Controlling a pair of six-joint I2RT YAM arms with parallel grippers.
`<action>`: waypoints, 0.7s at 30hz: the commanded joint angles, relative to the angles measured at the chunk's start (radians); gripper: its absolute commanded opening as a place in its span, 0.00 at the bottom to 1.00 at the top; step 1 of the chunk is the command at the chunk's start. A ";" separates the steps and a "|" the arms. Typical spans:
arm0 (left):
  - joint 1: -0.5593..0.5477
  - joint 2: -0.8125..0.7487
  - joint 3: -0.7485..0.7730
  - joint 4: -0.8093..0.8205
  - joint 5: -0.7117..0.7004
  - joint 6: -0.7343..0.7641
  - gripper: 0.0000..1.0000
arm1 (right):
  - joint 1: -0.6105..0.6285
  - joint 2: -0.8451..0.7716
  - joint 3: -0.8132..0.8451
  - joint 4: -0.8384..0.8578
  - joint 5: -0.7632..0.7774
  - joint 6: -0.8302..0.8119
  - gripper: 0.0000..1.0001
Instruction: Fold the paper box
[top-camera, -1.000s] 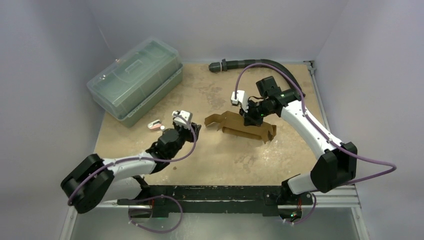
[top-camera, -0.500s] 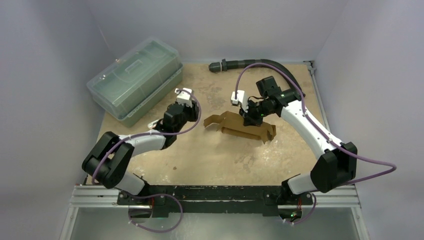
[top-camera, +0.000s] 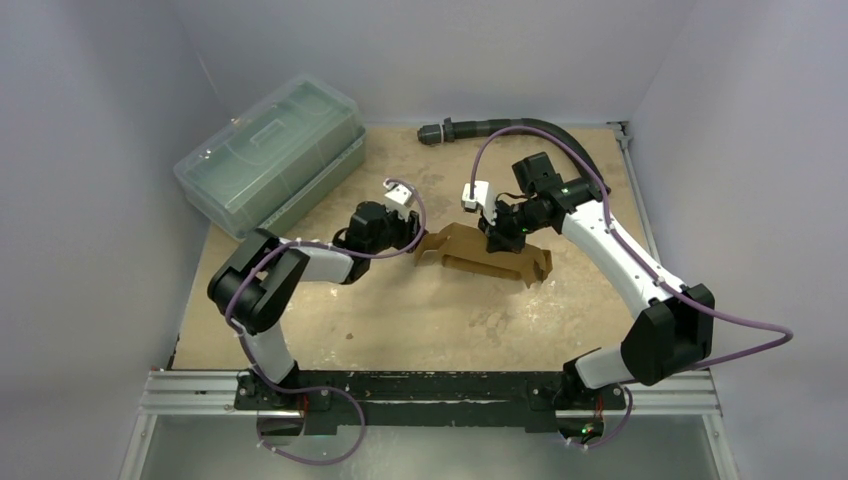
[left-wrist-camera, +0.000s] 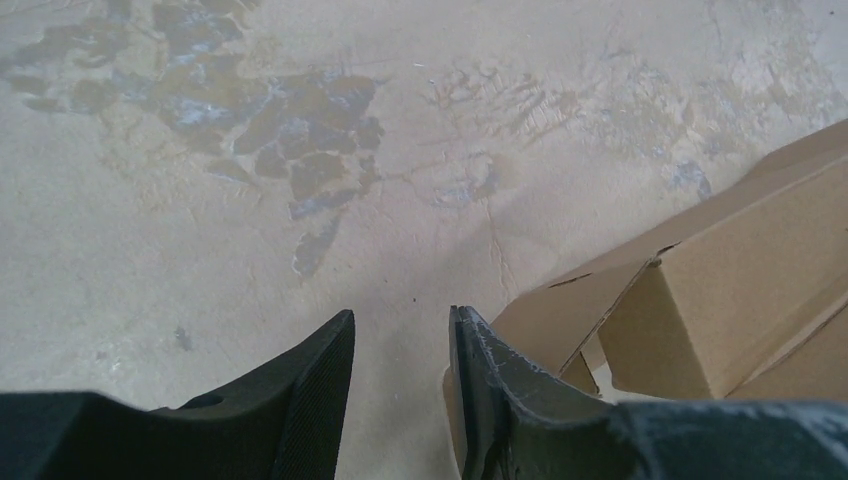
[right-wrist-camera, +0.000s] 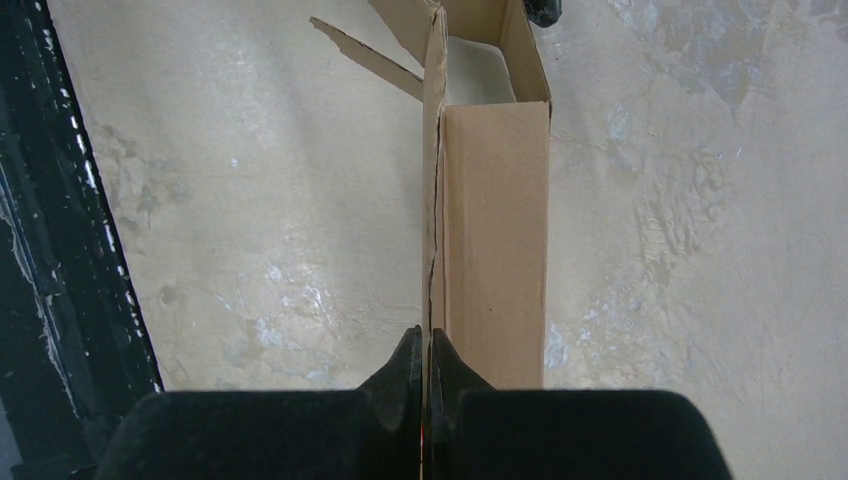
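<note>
The brown cardboard paper box (top-camera: 490, 255) lies half-formed in the middle of the table, with loose flaps at its left end. My right gripper (top-camera: 497, 238) is shut on its upright top wall; in the right wrist view the gripper (right-wrist-camera: 425, 345) pinches that thin edge, beside the box's long panel (right-wrist-camera: 495, 240). My left gripper (top-camera: 413, 233) is open at the box's left end. In the left wrist view the gripper (left-wrist-camera: 402, 335) has the edge of a box flap between its fingers, and the rest of the box's end flaps (left-wrist-camera: 600, 320) lie just to the right of the right finger (left-wrist-camera: 490, 380).
A large clear greenish lidded plastic bin (top-camera: 270, 160) stands at the back left. A black corrugated hose (top-camera: 500, 128) lies along the back edge. The black front rail (top-camera: 420, 385) runs along the near edge. Grey walls close in three sides.
My left arm has swung from the near left up and to the right, bringing its gripper to the box's left end. The right gripper and the box have stayed in place.
</note>
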 joint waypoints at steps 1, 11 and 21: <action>0.000 0.015 -0.008 0.133 0.081 0.021 0.40 | 0.001 0.001 0.039 -0.015 -0.045 -0.015 0.00; -0.001 0.047 -0.101 0.293 0.174 -0.002 0.42 | 0.000 0.010 0.050 -0.025 -0.057 -0.017 0.00; -0.001 0.046 -0.167 0.358 0.202 -0.008 0.49 | 0.000 0.030 0.053 -0.037 -0.052 -0.025 0.00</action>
